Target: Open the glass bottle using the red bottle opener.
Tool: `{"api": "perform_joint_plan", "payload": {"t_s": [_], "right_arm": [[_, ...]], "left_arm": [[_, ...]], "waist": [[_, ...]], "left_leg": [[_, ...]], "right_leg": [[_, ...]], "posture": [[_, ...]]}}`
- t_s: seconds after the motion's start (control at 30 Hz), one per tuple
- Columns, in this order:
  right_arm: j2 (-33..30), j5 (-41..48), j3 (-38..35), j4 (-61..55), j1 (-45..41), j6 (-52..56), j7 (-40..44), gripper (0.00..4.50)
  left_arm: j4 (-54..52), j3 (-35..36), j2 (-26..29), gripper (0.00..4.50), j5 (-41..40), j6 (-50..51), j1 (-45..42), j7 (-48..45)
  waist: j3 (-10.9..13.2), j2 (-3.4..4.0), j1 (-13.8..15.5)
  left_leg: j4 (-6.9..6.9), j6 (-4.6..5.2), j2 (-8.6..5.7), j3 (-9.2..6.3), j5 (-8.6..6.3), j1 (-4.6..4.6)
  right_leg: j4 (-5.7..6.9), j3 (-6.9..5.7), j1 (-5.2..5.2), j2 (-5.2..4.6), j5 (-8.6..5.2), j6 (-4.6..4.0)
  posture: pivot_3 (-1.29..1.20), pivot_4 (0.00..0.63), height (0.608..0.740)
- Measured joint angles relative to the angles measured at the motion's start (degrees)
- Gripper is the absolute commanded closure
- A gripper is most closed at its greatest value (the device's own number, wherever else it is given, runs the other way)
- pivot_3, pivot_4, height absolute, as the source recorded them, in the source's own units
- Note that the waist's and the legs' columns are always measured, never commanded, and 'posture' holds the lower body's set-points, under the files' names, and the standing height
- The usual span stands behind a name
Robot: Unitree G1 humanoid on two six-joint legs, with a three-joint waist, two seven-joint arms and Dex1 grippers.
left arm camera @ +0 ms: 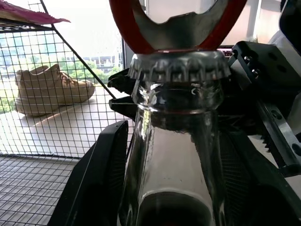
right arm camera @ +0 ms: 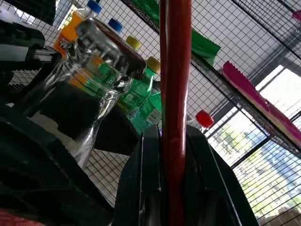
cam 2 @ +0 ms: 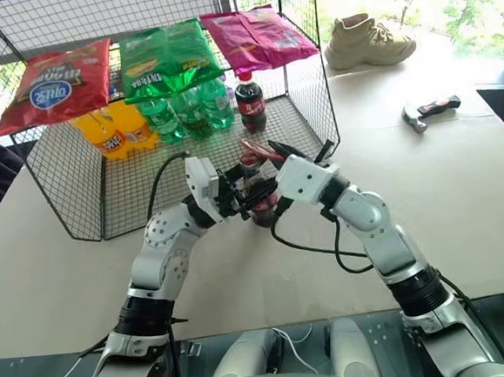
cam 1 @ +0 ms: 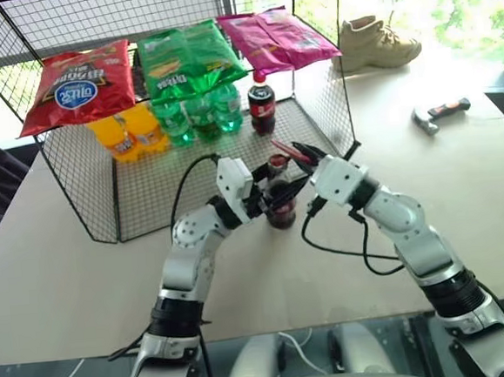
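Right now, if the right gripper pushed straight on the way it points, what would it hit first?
Probably the glass bottle. The right gripper, shut on the red bottle opener, points toward the bottle's top, and the opener's loop already sits just over the cap. Depth is hard to judge; it might skim past.

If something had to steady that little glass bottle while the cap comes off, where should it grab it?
Probably around the body, below the neck, from the side. The glass bottle stands upright, and the left end effector holds it that way, leaving the cap free for the red bottle opener in the right end effector.
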Motion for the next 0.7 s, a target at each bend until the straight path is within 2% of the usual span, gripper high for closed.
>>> {"api": "perform_joint_plan", "payload": {"t_s": [0.37,0.47,0.7], "right_arm": [[0.0,-9.6,0.4,4.8,-0.7,-7.6,-5.2,4.5],[-0.4,-12.3,0.8,7.0,-1.5,-9.5,-7.1,4.5],[-0.1,-17.3,1.5,15.6,-5.0,-14.4,-13.0,4.5]], "left_arm": [[0.9,0.1,-0.2,2.39,0.7,0.6,-0.3,0.4],[1.1,0.1,-0.1,2.39,0.9,1.3,-0.3,0.7],[1.2,0.7,-0.1,2.39,0.6,2.8,-0.7,1.0]], "waist": [[-0.3,0.03,0.0],[-0.3,0.03,0.0],[-0.3,0.05,-0.1]], "left_leg": [[-0.01,0.01,0.01,-0.01,-0.01,0.42],[-0.19,0.26,0.01,-0.01,-0.16,1.13],[-0.2,0.07,0.05,-0.01,-0.05,1.19]], "right_leg": [[0.0,0.0,0.42,0.03,-0.01,0.0],[-0.11,-0.01,1.1,0.03,-0.04,0.01],[-0.12,0.01,1.15,0.09,-0.04,0.0]], "posture": [[0.0,0.15,0.74],[0.0,0.15,0.74],[0.0,0.15,0.74]]}}
